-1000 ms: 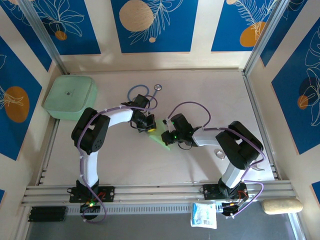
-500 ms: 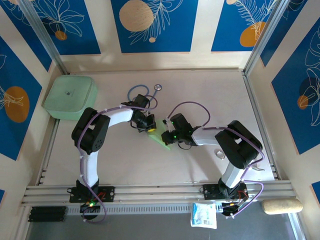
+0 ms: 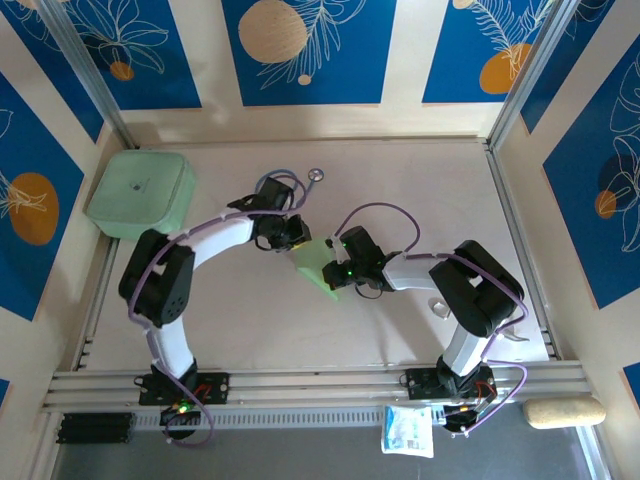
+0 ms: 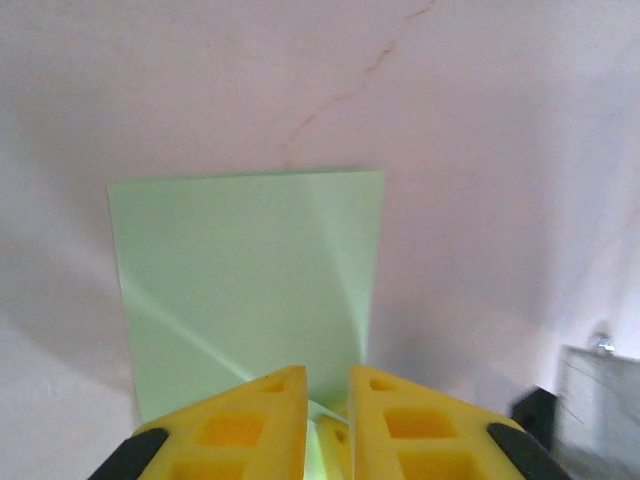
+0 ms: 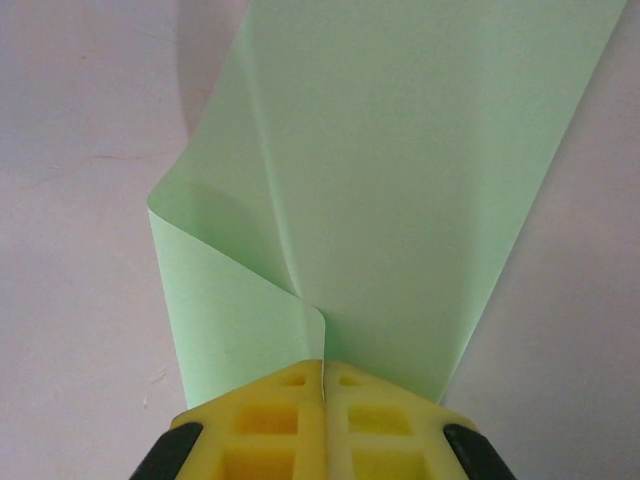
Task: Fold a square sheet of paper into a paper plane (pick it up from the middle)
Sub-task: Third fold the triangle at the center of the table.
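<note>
Pinching thin pale green square sheet of paper (image 5: 400, 170) at raised fold: right hand (image 5: 323, 378), fingers pressed together; left hand (image 4: 327, 390) narrowly parted, empty above the paper, mid tabletop (image 4: 480, 150).

The left arm (image 3: 170, 340) and right arm (image 3: 412, 270) pair white tubular links with black joint housings, thin purple cables (image 3: 380, 207) looping alongside. The moulded yellow fingers (image 4: 240, 430) have square recesses.

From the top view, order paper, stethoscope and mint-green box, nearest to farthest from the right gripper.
1. Paper, held in the right gripper, table centre.
2. Stethoscope, farther back, slightly left.
3. Mint-green box, far-left back corner.
</note>
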`<act>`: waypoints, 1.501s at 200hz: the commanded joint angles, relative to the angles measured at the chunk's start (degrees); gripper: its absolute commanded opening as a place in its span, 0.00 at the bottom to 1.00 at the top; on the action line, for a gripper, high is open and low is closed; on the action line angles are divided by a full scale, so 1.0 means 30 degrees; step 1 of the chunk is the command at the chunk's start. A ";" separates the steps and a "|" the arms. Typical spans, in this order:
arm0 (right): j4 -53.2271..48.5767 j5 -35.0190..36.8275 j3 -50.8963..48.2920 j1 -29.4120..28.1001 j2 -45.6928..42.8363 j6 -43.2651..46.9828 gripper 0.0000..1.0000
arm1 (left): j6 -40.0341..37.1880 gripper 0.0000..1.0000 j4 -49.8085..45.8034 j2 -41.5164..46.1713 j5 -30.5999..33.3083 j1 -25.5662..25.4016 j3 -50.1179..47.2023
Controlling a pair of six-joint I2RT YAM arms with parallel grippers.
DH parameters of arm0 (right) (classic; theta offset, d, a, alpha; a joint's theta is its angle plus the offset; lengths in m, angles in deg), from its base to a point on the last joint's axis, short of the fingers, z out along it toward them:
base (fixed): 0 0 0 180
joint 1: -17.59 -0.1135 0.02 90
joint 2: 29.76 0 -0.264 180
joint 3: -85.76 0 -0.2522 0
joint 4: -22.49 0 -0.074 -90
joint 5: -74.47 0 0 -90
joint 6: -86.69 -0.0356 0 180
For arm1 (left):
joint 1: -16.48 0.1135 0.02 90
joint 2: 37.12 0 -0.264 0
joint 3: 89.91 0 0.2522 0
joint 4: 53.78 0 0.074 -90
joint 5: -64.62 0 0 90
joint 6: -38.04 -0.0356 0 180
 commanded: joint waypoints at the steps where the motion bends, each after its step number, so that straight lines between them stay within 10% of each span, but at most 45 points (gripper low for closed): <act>1: -0.0783 -0.0040 0.0218 0.0226 0.0609 -0.0379 0.00 | 0.1843 0.19 0.1936 0.1028 -0.0151 -0.0439 -0.1957; 84: -0.1008 -0.0165 0.0304 0.0358 0.0678 -0.0384 0.00 | 0.6259 0.23 0.9420 0.2171 0.0024 -0.2603 -0.7218; 300: -0.1064 -0.0100 0.0269 0.0477 0.0846 -0.0608 0.00 | 0.5795 0.10 0.7317 0.0555 0.1142 -0.2720 -0.6779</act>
